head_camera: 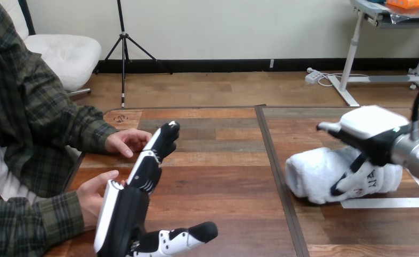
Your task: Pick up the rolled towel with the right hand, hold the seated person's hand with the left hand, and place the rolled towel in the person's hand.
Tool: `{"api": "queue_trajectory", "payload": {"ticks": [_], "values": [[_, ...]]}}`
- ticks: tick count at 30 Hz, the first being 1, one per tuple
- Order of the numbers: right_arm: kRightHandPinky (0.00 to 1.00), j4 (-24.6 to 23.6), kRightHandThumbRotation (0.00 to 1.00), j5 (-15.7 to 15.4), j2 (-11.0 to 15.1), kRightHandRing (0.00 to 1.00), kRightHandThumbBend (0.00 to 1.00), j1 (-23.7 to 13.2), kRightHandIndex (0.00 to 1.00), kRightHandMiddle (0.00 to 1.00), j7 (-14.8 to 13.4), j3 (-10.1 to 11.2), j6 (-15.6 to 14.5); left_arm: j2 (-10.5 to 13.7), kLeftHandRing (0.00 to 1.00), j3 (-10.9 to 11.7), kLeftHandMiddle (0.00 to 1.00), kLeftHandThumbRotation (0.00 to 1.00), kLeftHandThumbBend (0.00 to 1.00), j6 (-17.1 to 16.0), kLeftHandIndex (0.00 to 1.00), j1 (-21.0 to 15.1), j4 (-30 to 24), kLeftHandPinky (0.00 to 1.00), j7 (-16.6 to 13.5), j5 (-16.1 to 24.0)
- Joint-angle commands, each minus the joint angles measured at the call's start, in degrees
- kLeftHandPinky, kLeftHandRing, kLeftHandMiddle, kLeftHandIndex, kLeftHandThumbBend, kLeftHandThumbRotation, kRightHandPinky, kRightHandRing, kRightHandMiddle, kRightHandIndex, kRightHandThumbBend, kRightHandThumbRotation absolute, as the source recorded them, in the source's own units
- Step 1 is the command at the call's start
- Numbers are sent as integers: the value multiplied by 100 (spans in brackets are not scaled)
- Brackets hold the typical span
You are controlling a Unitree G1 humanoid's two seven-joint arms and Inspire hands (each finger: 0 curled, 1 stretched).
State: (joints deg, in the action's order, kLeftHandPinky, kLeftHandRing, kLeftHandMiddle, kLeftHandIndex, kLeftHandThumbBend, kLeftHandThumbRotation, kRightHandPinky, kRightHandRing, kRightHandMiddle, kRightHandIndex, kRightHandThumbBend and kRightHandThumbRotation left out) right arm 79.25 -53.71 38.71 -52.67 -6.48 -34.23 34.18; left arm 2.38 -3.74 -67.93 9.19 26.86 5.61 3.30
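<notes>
The right hand (369, 140) is reaching over the rolled towel (317, 174), which is lying on the table (223, 182) at the right. Its fingers (357, 179) are curling down the towel's near side, not yet gripping it. The left hand (122, 217) is stretching out, fingers straight, just to the right of the person's hands. It is holding nothing.

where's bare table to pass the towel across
Bare table spans the middle, between the left hand and the rolled towel. Crowded at left, where the person's hands sit beside that hand, and at right, where the right hand is over the towel.
</notes>
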Motion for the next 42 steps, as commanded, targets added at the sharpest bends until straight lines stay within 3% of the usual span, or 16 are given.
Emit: {"api": "queue_trajectory", "payload": {"ticks": [1, 4, 7, 12, 26, 32, 42], "values": [[93, 43, 57, 2, -228, 98, 100, 57, 99, 95, -50, -92, -217, 50, 92, -112, 92, 45, 100, 64, 91, -9, -495, 90, 52, -99], [95, 47, 62, -7, -291, 99, 100, 116, 99, 96, -80, -119, -244, 53, 92, -128, 92, 44, 100, 196, 91, 115, -715, 90, 65, -90], [94, 35, 65, -78, -330, 98, 100, 178, 100, 96, -302, -214, -210, 53, 93, -138, 93, 44, 100, 230, 91, 188, -838, 90, 78, -98], [95, 53, 69, 31, -427, 98, 100, 237, 100, 95, -93, -156, -329, 28, 93, -118, 93, 44, 100, 328, 91, 308, -1062, 89, 63, -29], [91, 55, 63, 59, -559, 97, 100, 408, 100, 95, 21, -185, -345, -6, 92, -152, 92, 44, 100, 533, 90, 672, -1658, 88, 18, 56], [90, 66, 60, 139, -618, 96, 100, 457, 100, 95, 295, -137, -438, 29, 92, -151, 93, 44, 100, 566, 91, 829, -1912, 87, 1, 124], [82, 43, 58, 357, -633, 92, 100, 619, 99, 93, 385, -73, -256, 30, 90, -150, 92, 45, 100, 592, 90, 1179, -2335, 85, -133, 202]]}}
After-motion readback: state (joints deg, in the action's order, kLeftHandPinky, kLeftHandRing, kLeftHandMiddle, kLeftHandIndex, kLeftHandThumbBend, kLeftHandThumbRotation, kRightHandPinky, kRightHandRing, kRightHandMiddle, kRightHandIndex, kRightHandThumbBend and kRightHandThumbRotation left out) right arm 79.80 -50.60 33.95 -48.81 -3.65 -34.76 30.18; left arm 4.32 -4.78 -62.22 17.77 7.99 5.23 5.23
